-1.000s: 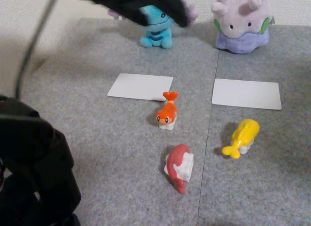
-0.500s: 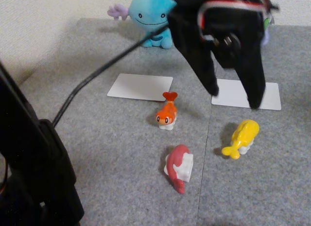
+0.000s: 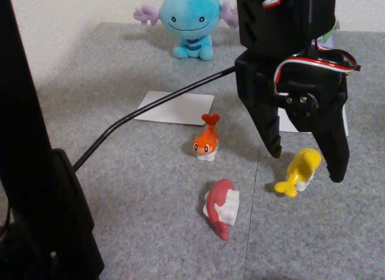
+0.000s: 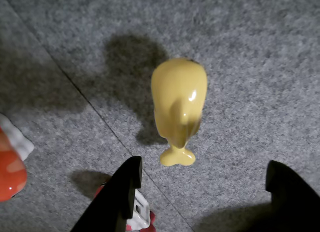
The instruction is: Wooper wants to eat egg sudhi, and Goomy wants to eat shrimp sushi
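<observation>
Wooper (image 3: 191,21), a blue plush, sits at the back of the grey mat. Goomy is almost wholly hidden behind my arm; a sliver shows (image 3: 328,35). The egg sudhi (image 3: 302,170), a glossy yellow figure, lies at the right front with its tail toward the lower left. My gripper (image 3: 305,158) hangs open just above it, one finger on each side. In the wrist view the egg sudhi (image 4: 179,100) lies ahead of the open gripper (image 4: 205,167), its tail between the fingertips. The orange shrimp sushi (image 3: 207,140) stands mid-mat and shows at the wrist view's left edge (image 4: 10,169).
A red-and-white figure (image 3: 222,206) lies in front of the shrimp sushi and peeks out under one finger (image 4: 137,214). Two white cards lie on the mat, one left (image 3: 174,107), one mostly behind the arm (image 3: 286,122). The arm's black base (image 3: 42,189) and cable (image 3: 150,111) fill the left.
The arm swung from the back left, across Wooper, to the right and dropped over the egg sudhi. Wooper is uncovered now and Goomy is covered. The figures have not moved.
</observation>
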Robot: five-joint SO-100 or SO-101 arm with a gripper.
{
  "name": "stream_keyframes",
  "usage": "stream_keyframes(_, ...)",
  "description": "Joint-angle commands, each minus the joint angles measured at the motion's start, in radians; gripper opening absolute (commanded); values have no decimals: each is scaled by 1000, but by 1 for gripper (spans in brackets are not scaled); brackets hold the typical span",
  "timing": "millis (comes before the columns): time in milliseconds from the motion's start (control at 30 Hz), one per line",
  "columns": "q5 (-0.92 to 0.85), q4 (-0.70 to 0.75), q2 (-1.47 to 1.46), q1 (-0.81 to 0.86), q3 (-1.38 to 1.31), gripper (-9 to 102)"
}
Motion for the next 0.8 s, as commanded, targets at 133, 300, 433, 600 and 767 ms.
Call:
stream_keyframes(133, 17, -64, 3, -8, -43, 30)
stream_keyframes(300, 34, -78, 3, -26, -37, 30)
stream_keyframes(433, 49, -87, -2, -46, -34, 30)
stream_keyframes(600, 51, -112, -100, -51, -34, 30)
stream_keyframes(767, 51, -176, -206, -43, -43, 30)
